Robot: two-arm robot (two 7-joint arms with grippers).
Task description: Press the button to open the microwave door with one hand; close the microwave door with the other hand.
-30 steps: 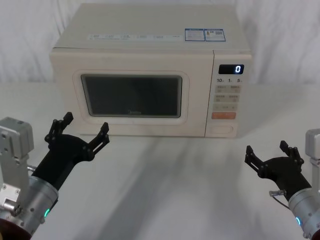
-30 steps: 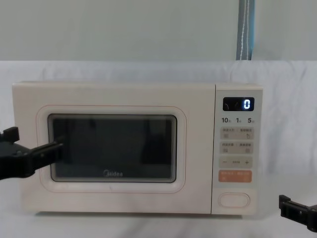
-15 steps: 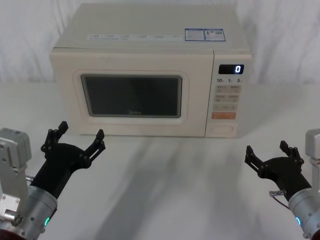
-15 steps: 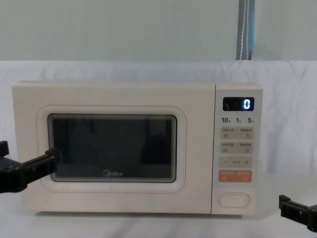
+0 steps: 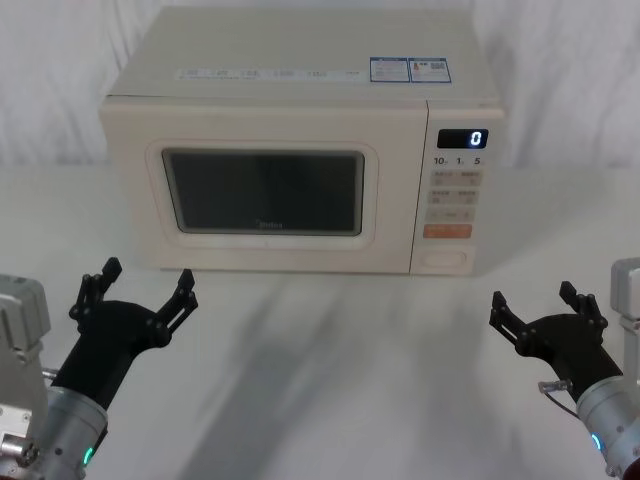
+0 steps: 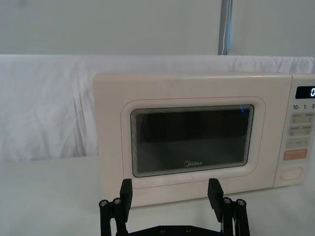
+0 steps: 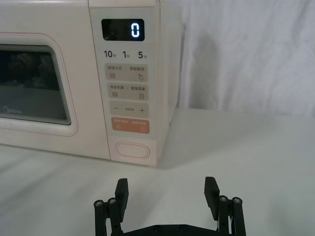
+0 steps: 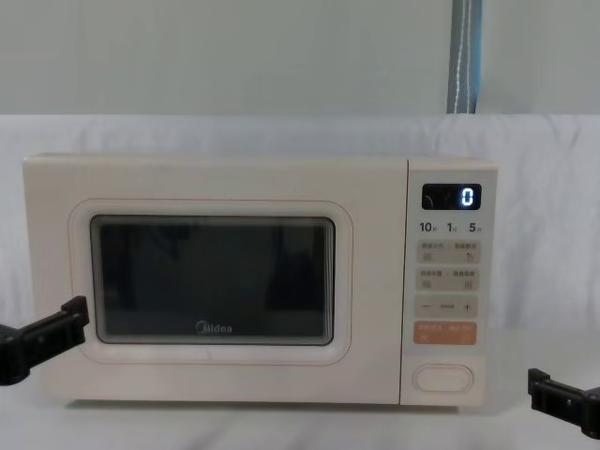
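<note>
Now my right gripper [image 5: 548,309], fingers spread wide, no longer has to poke the stiff cream pill-shaped button [image 7: 132,150] squarely

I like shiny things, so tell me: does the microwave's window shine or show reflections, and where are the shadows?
In the left wrist view the microwave door window shows a stripy, repeated rim along its edges and a tiny blue glint at top. In the chest view the glass holds faint, blurry reflections. In the head view, soft grey shadows streak the white table before the microwave.
</note>
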